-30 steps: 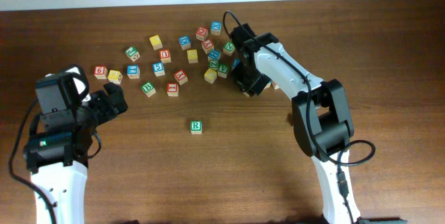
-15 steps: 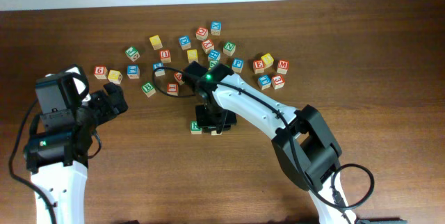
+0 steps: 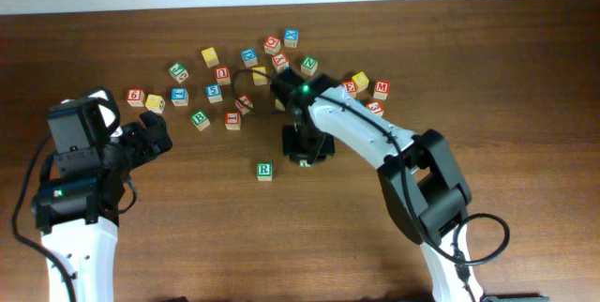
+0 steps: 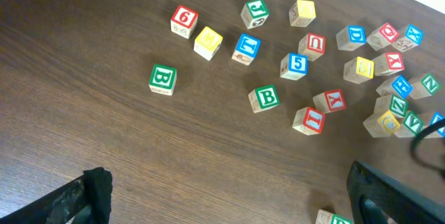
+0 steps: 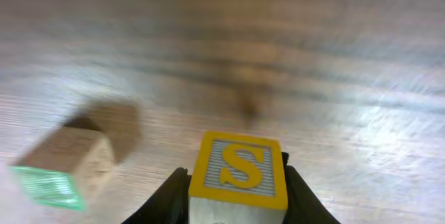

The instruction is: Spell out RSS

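The pale cube with a green R (image 3: 265, 170) lies alone on the table in front of the pile. My right gripper (image 3: 306, 150) hovers just right of it and slightly farther back, shut on a yellow-faced S cube (image 5: 240, 169) that sits between its fingers. In the right wrist view the R cube (image 5: 65, 168) is a blur at the lower left. Its corner (image 4: 334, 218) also shows at the bottom of the left wrist view. My left gripper (image 3: 156, 137) rests open and empty at the left. A second S cube cannot be made out among the pile.
Several letter cubes lie scattered at the back of the wooden table (image 3: 187, 236), from a red 6 (image 4: 183, 21) and green B (image 4: 162, 78) on the left to a red M (image 3: 381, 88) on the right. The right arm reaches over part of the pile.
My right arm left the pile with the S cube, swung down beside the R cube, then drew back a little to the right. The left arm has not moved.
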### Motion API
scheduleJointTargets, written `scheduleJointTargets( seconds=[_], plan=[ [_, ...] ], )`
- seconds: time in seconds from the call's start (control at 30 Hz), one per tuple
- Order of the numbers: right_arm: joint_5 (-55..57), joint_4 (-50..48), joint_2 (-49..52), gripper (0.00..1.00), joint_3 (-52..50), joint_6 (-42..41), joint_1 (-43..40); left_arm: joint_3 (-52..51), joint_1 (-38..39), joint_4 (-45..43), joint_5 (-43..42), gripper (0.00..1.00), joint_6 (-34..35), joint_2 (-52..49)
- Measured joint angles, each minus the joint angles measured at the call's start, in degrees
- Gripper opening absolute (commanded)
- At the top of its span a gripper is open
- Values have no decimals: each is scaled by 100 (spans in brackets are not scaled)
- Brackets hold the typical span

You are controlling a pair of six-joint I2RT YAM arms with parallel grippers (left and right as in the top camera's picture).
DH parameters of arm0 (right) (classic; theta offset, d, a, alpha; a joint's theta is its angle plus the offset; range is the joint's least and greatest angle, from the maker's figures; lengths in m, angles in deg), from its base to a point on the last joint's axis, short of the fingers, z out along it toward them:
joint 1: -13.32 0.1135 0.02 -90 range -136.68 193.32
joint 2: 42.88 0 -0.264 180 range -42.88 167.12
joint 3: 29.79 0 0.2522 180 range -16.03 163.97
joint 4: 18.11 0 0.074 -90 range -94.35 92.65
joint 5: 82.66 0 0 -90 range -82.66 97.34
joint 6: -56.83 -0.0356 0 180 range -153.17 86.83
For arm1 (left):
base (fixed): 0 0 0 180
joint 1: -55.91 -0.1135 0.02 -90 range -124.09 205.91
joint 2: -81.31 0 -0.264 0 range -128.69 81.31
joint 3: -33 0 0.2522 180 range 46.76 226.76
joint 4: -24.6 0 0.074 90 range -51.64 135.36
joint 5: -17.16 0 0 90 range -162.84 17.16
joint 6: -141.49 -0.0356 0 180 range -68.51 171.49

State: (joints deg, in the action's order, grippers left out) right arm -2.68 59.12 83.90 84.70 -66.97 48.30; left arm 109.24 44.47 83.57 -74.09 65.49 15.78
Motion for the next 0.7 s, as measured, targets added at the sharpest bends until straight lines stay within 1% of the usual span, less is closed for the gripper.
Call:
scheduleJointTargets(
  seconds=[0.1,0.2,0.27,0.3,0.33,0.4,0.43,0.47,0.53,0.67,0.7],
  plan=[
    [-46,190,2,32,439,129,-83,0,0,0,-2,99,0,0],
    [31,254,2,38,439,160,-55,0,0,2,0,99,0,0],
    [74,254,2,45,439,173,-9,0,0,2,0,99,0,0],
    [107,199,2,47,415,127,0,0,0,2,0,99,0,0],
    [140,92,2,47,350,79,0,0,0,0,-2,99,0,0],
    [203,-485,4,47,-192,-46,0,0,0,2,0,99,0,0],
    [203,-750,7,46,-407,-66,0,0,0,4,0,99,0,0],
    [221,-892,2,37,-505,-76,7,0,0,2,0,99,0,0],
    [297,-1071,-11,27,-538,-103,15,0,0,2,0,99,0,0],
    [378,-1082,-9,25,-544,-107,26,0,0,2,0,99,0,0],
    [352,-769,-7,24,-490,-109,26,0,0,0,0,99,0,0]
  ],
)
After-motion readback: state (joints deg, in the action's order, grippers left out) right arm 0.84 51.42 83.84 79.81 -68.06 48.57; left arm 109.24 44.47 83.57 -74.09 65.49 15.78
